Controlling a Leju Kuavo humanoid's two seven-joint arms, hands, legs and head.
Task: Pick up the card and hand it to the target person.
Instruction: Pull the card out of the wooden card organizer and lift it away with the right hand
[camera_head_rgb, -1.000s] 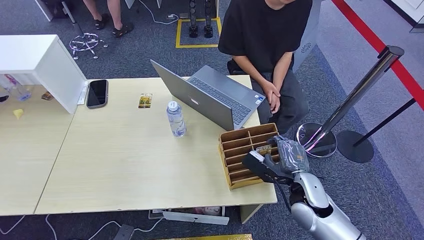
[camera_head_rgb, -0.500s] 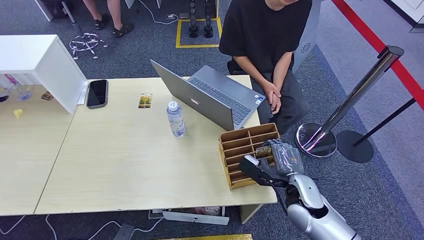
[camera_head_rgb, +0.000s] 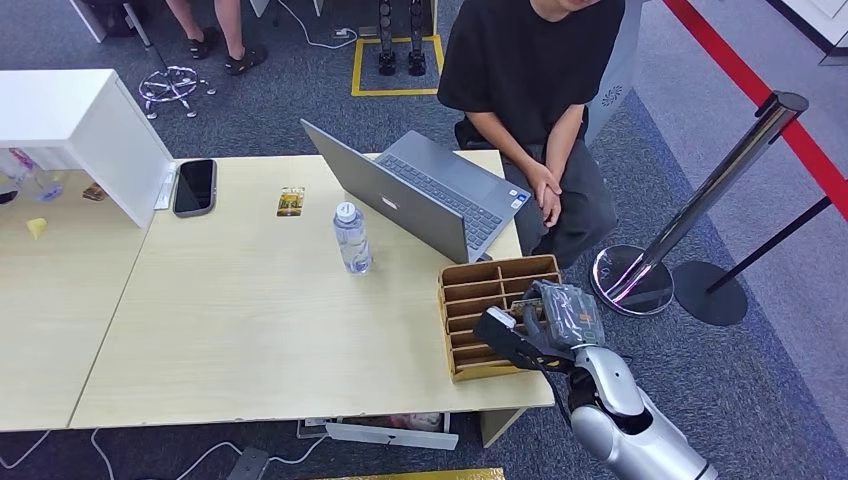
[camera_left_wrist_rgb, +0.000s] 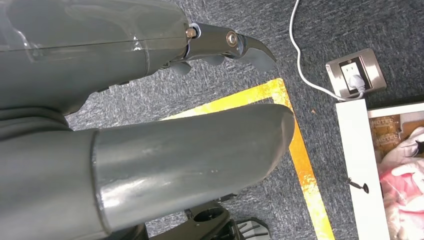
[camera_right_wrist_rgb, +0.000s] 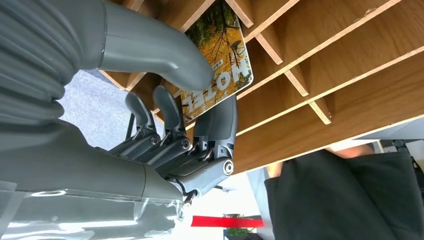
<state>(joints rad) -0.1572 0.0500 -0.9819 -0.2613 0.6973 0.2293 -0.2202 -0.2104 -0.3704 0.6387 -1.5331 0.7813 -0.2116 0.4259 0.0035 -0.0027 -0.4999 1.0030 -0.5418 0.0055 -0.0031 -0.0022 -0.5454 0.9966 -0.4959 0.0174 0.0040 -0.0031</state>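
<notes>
card: hotel card (camera_right_wrist_rgb: 220, 60) in the wooden slotted organizer (camera_head_rgb: 470, 290), near right tabletop (camera_head_rgb: 250, 330) corner
right robot hand (camera_right_wrist_rgb: 190, 115): thumb and finger pinch the card's exposed end
left robot hand (camera_left_wrist_rgb: 150, 125): hangs over the carpet, holds nothing
handling: likely thin, stiff, slick; pinch flat faces, pull straight out

Bright even indoor light, soft shadows, sharp focus, wrist views slightly distorted

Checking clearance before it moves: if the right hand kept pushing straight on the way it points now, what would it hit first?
Probably the wooden organizer itself. The right hand pinches the card at a slot, pointing into the dividers, so the card's edge and then the fingertips would likely meet the slats. Depth is unclear.
</notes>
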